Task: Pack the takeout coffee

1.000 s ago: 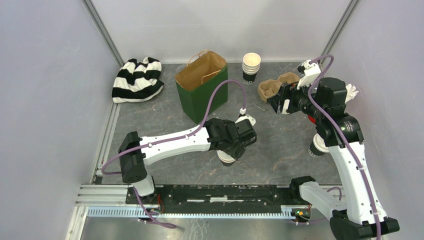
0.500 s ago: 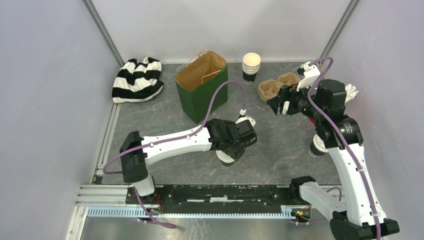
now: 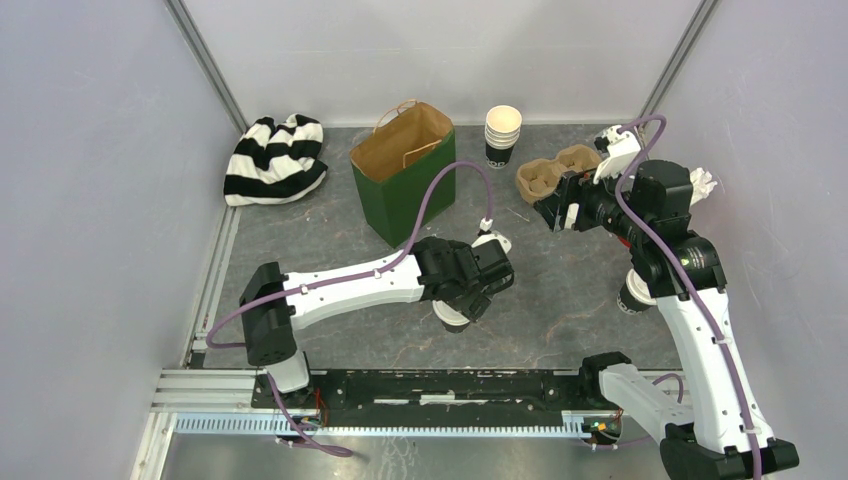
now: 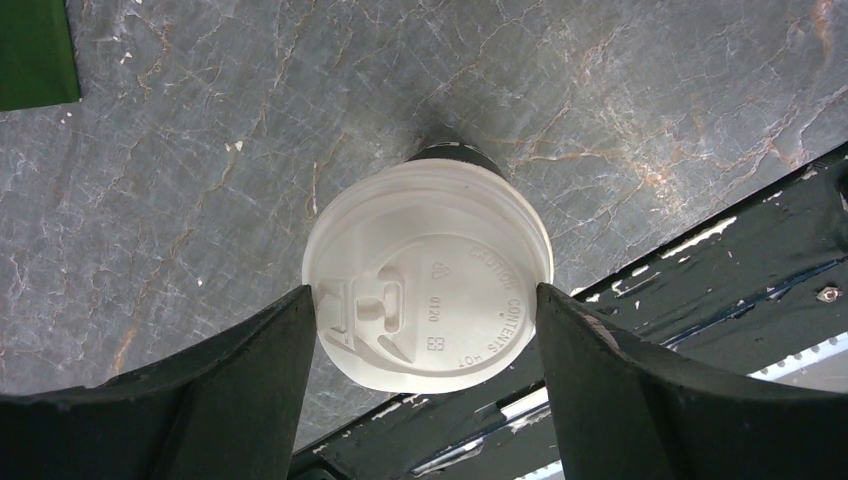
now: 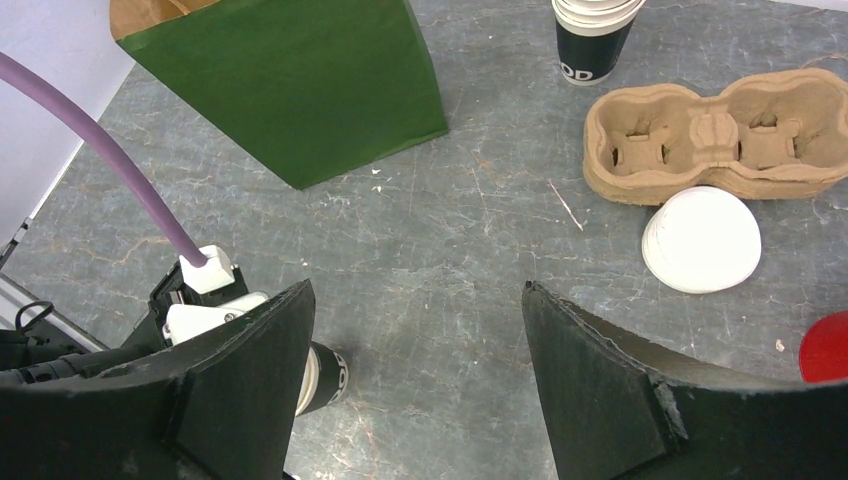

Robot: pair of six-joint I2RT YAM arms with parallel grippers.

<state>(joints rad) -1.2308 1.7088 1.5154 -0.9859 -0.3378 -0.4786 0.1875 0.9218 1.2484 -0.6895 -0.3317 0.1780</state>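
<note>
One takeout coffee point(image 4: 428, 272), a dark cup under a white lid, stands on the table near the front rail. My left gripper point(image 4: 425, 300) is open right above it, with a finger close on each side of the lid's rim. From above, the left gripper point(image 3: 462, 300) hides most of this cup point(image 3: 451, 316). The second takeout coffee point(image 3: 632, 296) stands at the right, partly behind my right arm. My right gripper point(image 5: 415, 290) hangs open and empty over bare table, short of the cardboard carrier point(image 5: 715, 135). It also shows from above point(image 3: 553, 213).
A green paper bag point(image 3: 400, 180) stands open at the back centre. A stack of empty cups point(image 3: 502, 135) and the two-hole carrier point(image 3: 555, 170) sit behind. Loose white lids point(image 5: 700, 240) and a red cup point(image 5: 828, 348) lie near the carrier. A striped cloth point(image 3: 273, 158) lies back left.
The left arm has shifted very slightly over the cup. The cup and the right arm have stayed where they were.
</note>
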